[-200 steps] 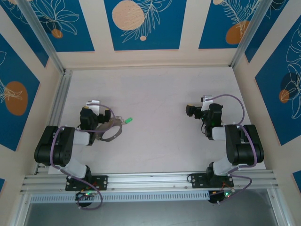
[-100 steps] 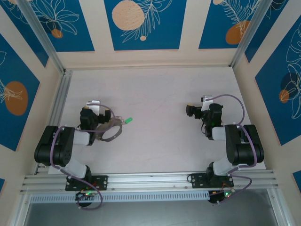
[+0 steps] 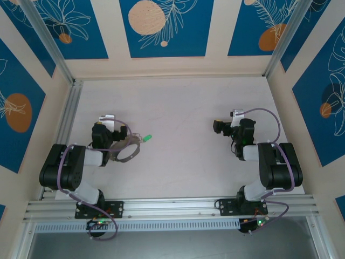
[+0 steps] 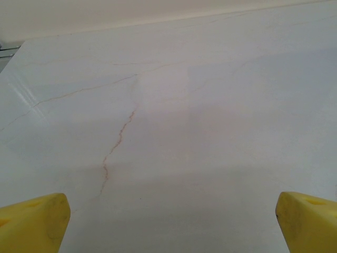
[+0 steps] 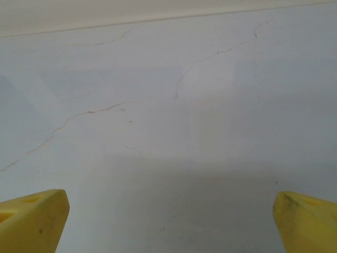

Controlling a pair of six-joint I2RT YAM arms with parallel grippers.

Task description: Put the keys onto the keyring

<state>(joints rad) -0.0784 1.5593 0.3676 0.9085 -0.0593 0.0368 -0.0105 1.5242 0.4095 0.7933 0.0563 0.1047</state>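
L hand [image 4: 168, 226] & R hand [image 5: 168, 224] both gape wide, empty; no pickup yet, I'd judge. Keyring [image 3: 127, 150] lies flat on tabletop [image 3: 183, 108] at L arm's 4 o'clock. Green key [image 3: 146, 138] sits near ring's 1 o'clock, so handy for L.

On the counter [image 3: 183, 102], near left: keyring [image 3: 133, 157] lies just right of the left arm [image 3: 70, 167]. One key [image 3: 147, 138] lies just behind-right of the keyring. The right arm [image 3: 275, 164] stands well apart, far right.
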